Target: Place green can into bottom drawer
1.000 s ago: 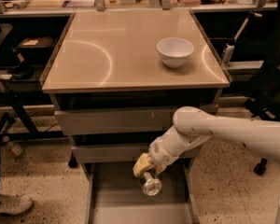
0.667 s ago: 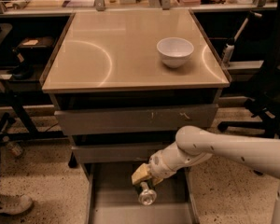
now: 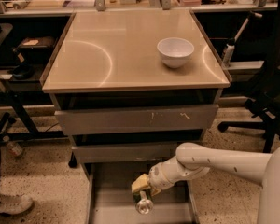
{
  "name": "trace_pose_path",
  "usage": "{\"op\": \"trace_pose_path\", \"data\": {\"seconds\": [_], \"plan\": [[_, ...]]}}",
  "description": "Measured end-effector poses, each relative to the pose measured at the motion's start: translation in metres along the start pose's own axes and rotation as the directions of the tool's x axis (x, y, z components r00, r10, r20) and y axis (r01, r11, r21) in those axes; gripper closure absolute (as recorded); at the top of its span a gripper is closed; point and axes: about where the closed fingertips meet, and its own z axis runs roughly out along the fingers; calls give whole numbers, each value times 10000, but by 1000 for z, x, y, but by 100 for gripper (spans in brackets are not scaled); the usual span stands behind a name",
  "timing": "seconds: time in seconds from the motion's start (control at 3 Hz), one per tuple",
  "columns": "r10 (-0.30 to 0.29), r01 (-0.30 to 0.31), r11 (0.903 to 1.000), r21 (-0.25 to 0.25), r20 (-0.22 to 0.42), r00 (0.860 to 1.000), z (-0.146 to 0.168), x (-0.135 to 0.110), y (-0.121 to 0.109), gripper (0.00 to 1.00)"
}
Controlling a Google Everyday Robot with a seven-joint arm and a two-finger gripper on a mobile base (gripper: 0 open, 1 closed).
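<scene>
The bottom drawer (image 3: 112,204) is pulled out at the foot of the cabinet, its flat grey floor showing. My gripper (image 3: 141,189) reaches in from the right over the drawer's middle and is shut on the green can (image 3: 143,202). The can hangs tilted below the gripper, its shiny silver end facing the camera, low over the drawer floor. Whether it touches the floor I cannot tell. My white arm (image 3: 224,161) stretches across the drawer's right side.
A white bowl (image 3: 175,51) stands on the beige cabinet top (image 3: 107,55). The scratched top drawer (image 3: 135,118) and the middle drawer (image 3: 121,152) are pushed in further. An office chair (image 3: 270,101) stands to the right, a black stand (image 3: 14,101) and a shoe (image 3: 9,204) to the left.
My gripper has moved down and a little left with the can, lowering it deeper into the open bottom drawer.
</scene>
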Motion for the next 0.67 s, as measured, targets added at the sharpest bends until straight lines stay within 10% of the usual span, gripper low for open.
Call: {"op": "trace_pose_path", "data": {"seconds": [0.67], "plan": [[172,-172,9994,-284,0,9999,12,0,-8,100]]}}
